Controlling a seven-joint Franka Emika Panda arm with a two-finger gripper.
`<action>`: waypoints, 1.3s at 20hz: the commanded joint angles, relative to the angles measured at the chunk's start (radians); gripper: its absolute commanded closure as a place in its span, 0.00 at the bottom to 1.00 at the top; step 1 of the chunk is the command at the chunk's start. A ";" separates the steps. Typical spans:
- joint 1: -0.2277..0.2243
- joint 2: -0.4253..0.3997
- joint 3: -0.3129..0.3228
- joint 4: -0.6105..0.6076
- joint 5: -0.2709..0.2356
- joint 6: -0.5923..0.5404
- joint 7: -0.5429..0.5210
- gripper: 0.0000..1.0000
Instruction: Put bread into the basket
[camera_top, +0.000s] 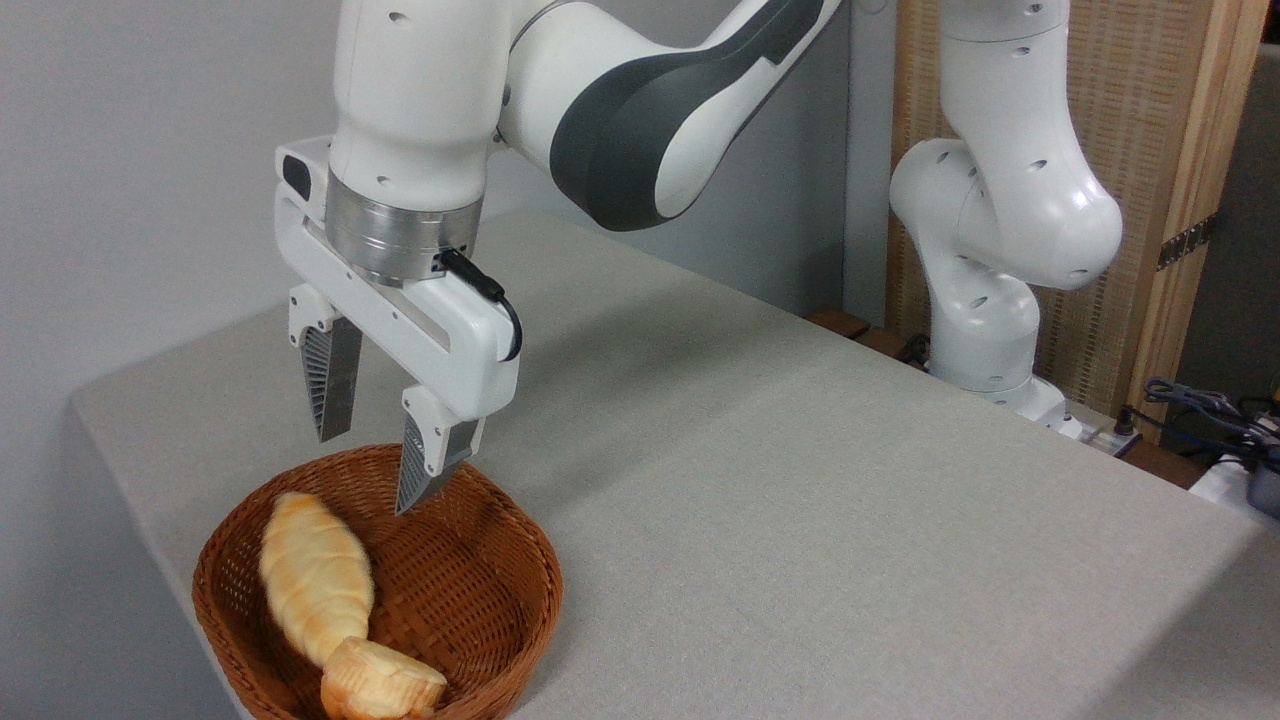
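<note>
Wicker, brown and closely woven, fills the nearest corner of the view: the basket (520, 560) sits at the front left of the table (800, 500), its lower edge cut off by the frame. Inside it, closest to the camera, lies a short pale bread chunk (382, 683). Touching that chunk and running back and leftward across the basket floor is the bread (315, 578) — the long loaf with tapered ends, a little blurred, resting wholly within the rim.

Judged from how things lie, the task looks essentially done: the loaf is in the basket and nothing holds it. What remains, at most, is for the arm to lift clear.

Above and just behind the loaf hangs the gripper (372, 475), its two fingers spread apart and empty. The right fingertip reaches down to about rim level over the basket's back half; the left one ends higher. Neither touches the bread, which lies below and slightly forward of them.

Farther back, the grey cloth-covered table stretches away to the arm's white base (985, 350), with a slatted wooden panel (1150, 120) behind it.
</note>
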 joint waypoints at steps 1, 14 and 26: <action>-0.002 -0.031 0.010 0.012 0.132 -0.063 -0.015 0.00; -0.002 -0.057 0.010 0.012 0.261 -0.225 -0.001 0.00; -0.003 -0.074 0.006 0.012 0.301 -0.234 0.057 0.00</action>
